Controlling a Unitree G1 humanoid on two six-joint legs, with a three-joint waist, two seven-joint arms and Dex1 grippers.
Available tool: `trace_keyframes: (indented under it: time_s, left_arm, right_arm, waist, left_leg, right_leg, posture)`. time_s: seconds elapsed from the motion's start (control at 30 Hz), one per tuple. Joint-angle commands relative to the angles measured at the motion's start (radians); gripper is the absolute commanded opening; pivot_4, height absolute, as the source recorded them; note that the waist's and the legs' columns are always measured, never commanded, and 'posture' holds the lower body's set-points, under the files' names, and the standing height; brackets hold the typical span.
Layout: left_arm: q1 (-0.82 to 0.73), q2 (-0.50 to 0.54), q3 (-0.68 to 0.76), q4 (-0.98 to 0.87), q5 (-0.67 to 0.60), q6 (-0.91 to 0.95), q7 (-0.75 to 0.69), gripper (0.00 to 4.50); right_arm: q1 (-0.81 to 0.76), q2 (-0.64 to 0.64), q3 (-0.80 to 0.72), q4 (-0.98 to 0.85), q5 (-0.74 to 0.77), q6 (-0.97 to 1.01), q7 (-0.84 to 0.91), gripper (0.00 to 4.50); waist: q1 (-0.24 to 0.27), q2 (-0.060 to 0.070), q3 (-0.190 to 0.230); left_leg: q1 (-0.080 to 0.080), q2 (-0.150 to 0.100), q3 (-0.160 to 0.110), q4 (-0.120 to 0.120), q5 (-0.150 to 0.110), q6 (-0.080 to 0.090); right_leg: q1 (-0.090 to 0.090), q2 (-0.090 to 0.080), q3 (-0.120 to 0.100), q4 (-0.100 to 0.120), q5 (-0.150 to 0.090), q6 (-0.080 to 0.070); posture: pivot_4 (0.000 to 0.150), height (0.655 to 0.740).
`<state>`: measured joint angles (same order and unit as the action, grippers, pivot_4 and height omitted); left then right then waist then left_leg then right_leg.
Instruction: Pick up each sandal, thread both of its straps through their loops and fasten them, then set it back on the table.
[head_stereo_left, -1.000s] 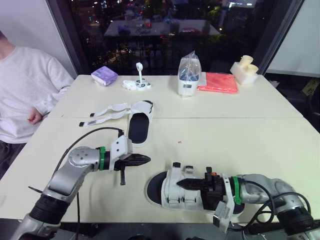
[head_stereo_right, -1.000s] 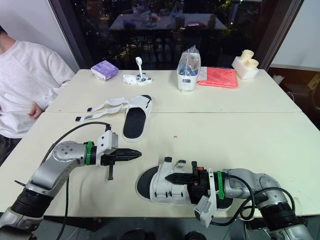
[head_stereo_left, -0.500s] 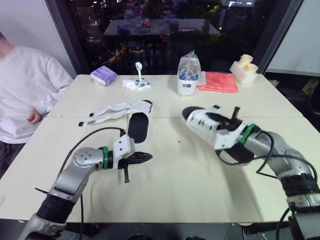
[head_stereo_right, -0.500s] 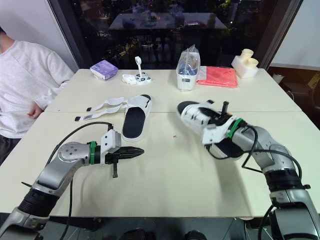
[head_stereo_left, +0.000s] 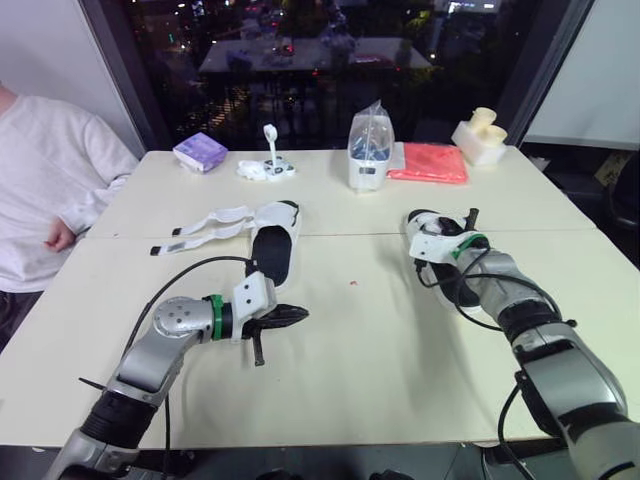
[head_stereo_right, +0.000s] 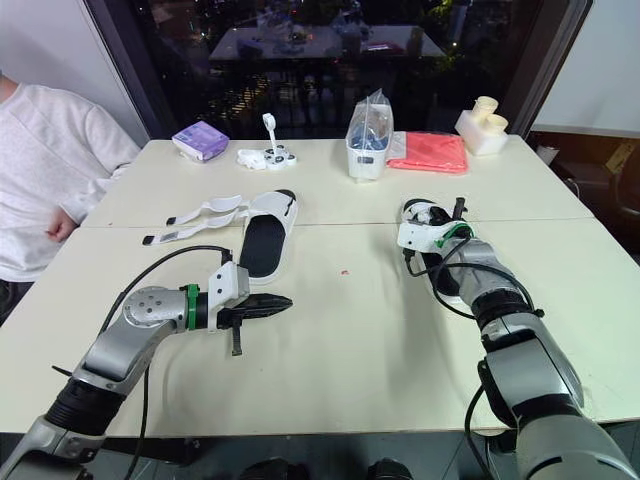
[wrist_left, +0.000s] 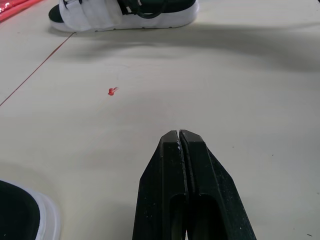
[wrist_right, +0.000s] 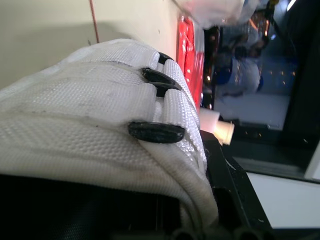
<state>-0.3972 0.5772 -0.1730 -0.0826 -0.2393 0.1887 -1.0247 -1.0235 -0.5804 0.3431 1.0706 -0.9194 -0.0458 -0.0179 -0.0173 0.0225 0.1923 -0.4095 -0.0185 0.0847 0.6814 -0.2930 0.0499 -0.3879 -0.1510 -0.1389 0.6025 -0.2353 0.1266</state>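
Left gripper (wrist_left: 179, 137): fingers pressed fully together, holding nothing; it hangs low over bare tabletop at the near left, touching nothing.
Right gripper (head_stereo_left: 452, 228): clamped onto the white straps of the fastened sandal (head_stereo_left: 428, 244). In the right wrist view the strap webbing lies between its fingers.
Fastened sandal: right of centre on the table (head_stereo_left: 380, 380), sole downward and level. I cannot tell whether the sole touches the surface.
Straps: both run through their dark loops (wrist_right: 156, 132) and lie flat.
Open sandal (head_stereo_left: 275, 252): flat on the table, left of centre, just beyond the left gripper, with its straps (head_stereo_left: 212, 224) spread loose toward the table's left side.
Edges: the fastened sandal is well in from the right and near edges. A person's sleeve (head_stereo_left: 60, 175) rests at the left edge.
Open room: a wide bare surface between the grippers, marked only by a red speck (wrist_left: 113, 91).
Far side: purple box (head_stereo_left: 198, 152), clear bag (head_stereo_left: 368, 150) and red cloth (head_stereo_left: 428, 163), all well apart from both sandals.
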Motion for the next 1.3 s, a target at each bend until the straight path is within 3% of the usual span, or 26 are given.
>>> trace_keyframes:
  time_s: [0.03,0.13,0.17,0.23,0.4,0.43,0.57,0.7,0.8,1.03,1.13,1.3]
  left_arm:
    - [0.010,0.001,0.009,-0.047,0.004,-0.007,0.015,0.00]
    - [0.016,-0.002,0.006,-0.055,0.007,-0.005,0.020,0.00]
    - [0.015,-0.003,0.006,-0.054,0.008,-0.004,0.021,0.00]
    - [0.017,-0.003,0.002,-0.057,0.012,-0.005,0.025,0.00]
    - [0.014,0.002,-0.002,-0.052,0.023,-0.013,0.029,0.00]
    - [0.012,0.001,-0.002,-0.051,0.026,-0.016,0.034,0.00]
    - [-0.002,-0.015,0.015,-0.056,0.042,-0.015,0.080,0.00]
    - [-0.028,0.001,0.011,-0.033,0.118,-0.068,0.130,0.00]
    - [-0.067,0.013,0.010,-0.009,0.165,-0.105,0.153,0.00]
    - [-0.235,0.013,-0.009,0.182,0.377,-0.189,0.330,0.00]
    - [-0.305,0.019,-0.030,0.281,0.477,-0.212,0.408,0.88]
    - [-0.417,0.006,-0.077,0.435,0.607,-0.267,0.514,3.41]
  right_arm:
    - [-0.056,-0.016,0.021,0.067,0.014,0.048,-0.039,0.05]
    - [-0.079,-0.015,0.031,0.103,0.040,0.050,-0.047,0.05]
    - [-0.084,-0.014,0.035,0.111,0.049,0.050,-0.049,0.94]
    - [-0.089,-0.011,0.024,0.126,0.087,0.044,-0.027,1.69]
    - [-0.071,-0.011,-0.008,0.123,0.189,0.045,0.069,4.21]
    - [-0.059,-0.018,-0.012,0.107,0.207,0.050,0.110,4.44]
    - [0.093,-0.083,-0.099,-0.172,0.339,0.135,0.327,4.44]
    - [0.422,-0.147,-0.260,-0.819,0.554,0.453,0.657,4.44]
    - [0.583,-0.172,-0.371,-1.170,0.702,0.660,0.805,4.44]
    - [0.666,-0.085,-0.606,-1.618,1.161,0.890,0.961,4.44]
    - [0.663,-0.062,-0.625,-1.666,1.246,0.966,0.924,4.50]
    - [0.671,-0.076,-0.583,-1.654,1.264,0.956,0.856,4.50]
  waist:
    - [0.000,0.000,0.000]
    - [-0.003,0.000,0.000]
    - [-0.003,0.000,0.000]
    - [-0.004,0.000,0.000]
    - [-0.009,0.000,0.000]
    - [-0.009,0.000,0.000]
    - [0.003,0.000,-0.001]
    - [0.012,-0.002,-0.002]
    - [0.013,-0.002,-0.002]
    - [0.010,-0.003,-0.002]
    - [0.018,-0.004,-0.002]
    - [0.035,-0.006,-0.002]
  left_leg:
    - [0.000,0.000,0.000,0.000,0.000,0.000]
    - [0.000,0.000,0.000,-0.001,0.000,0.000]
    - [0.000,0.000,0.000,-0.001,0.000,0.000]
    - [0.000,0.000,0.000,-0.001,0.000,0.000]
    - [0.000,0.000,0.000,-0.001,0.000,0.000]
    - [0.000,0.000,0.000,-0.001,0.000,0.000]
    - [0.001,0.000,0.000,0.000,0.000,0.000]
    - [0.000,0.000,-0.003,0.000,0.000,0.000]
    - [0.000,0.000,-0.004,0.001,0.000,0.000]
    - [0.001,0.000,-0.002,0.003,0.000,0.001]
    - [0.001,0.000,-0.003,0.003,0.001,0.001]
    - [-0.002,-0.002,-0.001,0.003,0.000,0.003]
  right_leg:
    - [0.000,0.000,0.000,0.000,0.000,0.000]
    - [0.000,0.000,0.000,0.000,0.000,0.000]
    - [0.000,0.000,0.000,0.000,0.000,0.000]
    - [0.000,0.001,0.000,0.000,0.000,0.000]
    - [0.000,0.001,0.000,0.001,0.000,0.000]
    - [0.000,0.001,0.000,0.001,0.000,0.000]
    - [0.001,0.001,0.000,0.001,0.000,0.000]
    - [0.002,0.001,0.000,0.000,0.000,0.000]
    - [0.003,0.002,-0.001,0.000,0.000,0.000]
    - [-0.003,0.000,0.003,0.009,0.001,-0.002]
    - [-0.004,0.000,0.002,0.010,0.001,-0.002]
    - [-0.004,-0.001,0.002,0.010,0.002,-0.002]
  posture:
    - [0.150,0.7400]
    - [0.150,0.7400]
    - [0.150,0.7400]
    - [0.150,0.7400]
    - [0.150,0.7400]
    - [0.150,0.7400]
    - [0.150,0.7400]
    - [0.150,0.7400]
    - [0.150,0.7400]
    - [0.150,0.7400]
    - [0.150,0.7400]
    - [0.150,0.7400]
